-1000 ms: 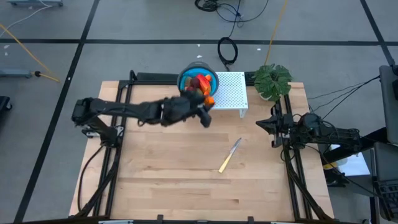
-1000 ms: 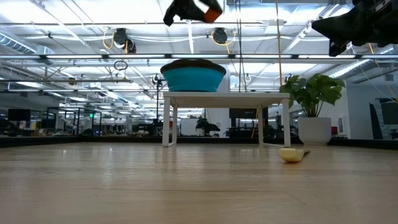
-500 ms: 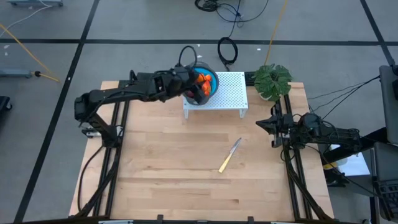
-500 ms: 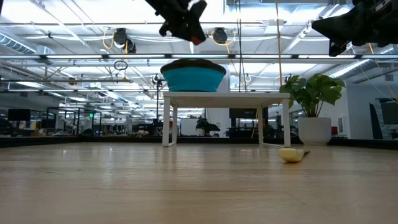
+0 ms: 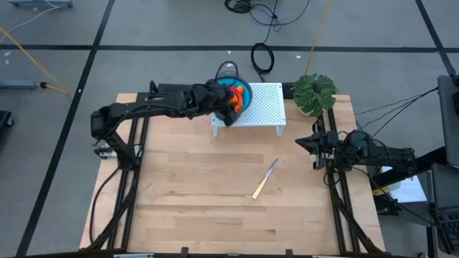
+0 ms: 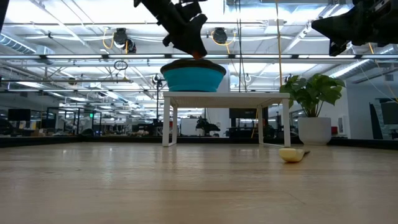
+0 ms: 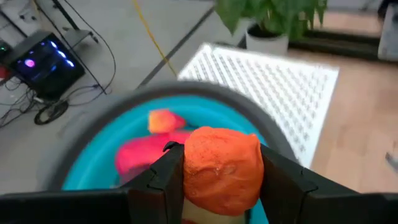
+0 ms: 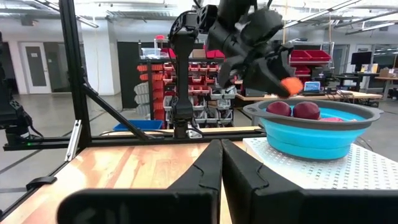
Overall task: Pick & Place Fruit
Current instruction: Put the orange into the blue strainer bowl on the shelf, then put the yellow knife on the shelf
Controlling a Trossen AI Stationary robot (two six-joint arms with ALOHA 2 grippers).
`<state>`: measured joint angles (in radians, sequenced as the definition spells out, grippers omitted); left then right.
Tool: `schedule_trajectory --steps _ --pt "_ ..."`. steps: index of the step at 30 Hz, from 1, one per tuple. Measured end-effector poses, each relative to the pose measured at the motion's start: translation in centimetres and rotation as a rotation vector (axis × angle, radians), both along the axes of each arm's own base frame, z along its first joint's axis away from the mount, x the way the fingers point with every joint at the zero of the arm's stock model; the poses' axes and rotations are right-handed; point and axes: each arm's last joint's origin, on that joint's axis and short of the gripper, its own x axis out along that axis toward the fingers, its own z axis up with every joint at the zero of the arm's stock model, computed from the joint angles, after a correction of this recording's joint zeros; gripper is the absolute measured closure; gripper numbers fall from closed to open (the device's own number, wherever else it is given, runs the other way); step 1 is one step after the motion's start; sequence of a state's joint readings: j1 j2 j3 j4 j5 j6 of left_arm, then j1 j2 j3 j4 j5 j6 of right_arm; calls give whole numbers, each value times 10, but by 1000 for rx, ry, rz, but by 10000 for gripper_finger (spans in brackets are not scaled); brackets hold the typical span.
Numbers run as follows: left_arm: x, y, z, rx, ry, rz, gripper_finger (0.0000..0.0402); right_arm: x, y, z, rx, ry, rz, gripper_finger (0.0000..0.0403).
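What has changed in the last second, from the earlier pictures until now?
The left pincer, gripping a small orange fruit throughout, swung from in front of the white perforated stand back over the blue round bowl and came down close above its rim. The fruit is not released. The right pincer stayed shut at the table's right side; the yellow-handled knife did not move.

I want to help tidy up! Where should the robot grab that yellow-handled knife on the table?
Probably by the yellow handle, from straight above. The knife lies flat on the bare wooden table, so the fingers could close across its narrow width, away from the blade.
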<state>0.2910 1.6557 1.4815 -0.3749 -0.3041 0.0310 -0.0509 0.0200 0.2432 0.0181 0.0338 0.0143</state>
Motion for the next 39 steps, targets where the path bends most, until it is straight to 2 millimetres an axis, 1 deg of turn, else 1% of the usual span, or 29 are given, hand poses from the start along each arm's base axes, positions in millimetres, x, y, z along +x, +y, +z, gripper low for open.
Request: schedule_trajectory --steps 11,22,25,31,35,37,39 --pt "4 -8 -14 47 146 -65 240 0 0 0 0 -5 0 402" --pt "4 -7 -18 110 222 -115 239 0 0 1 0 -9 0 401" --pt "3 -7 -18 109 227 -116 226 0 0 1 0 -9 0 402" --pt "3 -7 -18 112 229 -111 187 0 0 1 0 -9 0 401" --pt "3 -6 -18 136 241 -78 170 0 0 1 0 -9 1 402" --pt "0 -6 -14 149 238 -57 166 0 0 1 8 -13 3 401" --pt "-5 -8 -6 140 202 -41 166 0 0 2 43 -29 9 399"
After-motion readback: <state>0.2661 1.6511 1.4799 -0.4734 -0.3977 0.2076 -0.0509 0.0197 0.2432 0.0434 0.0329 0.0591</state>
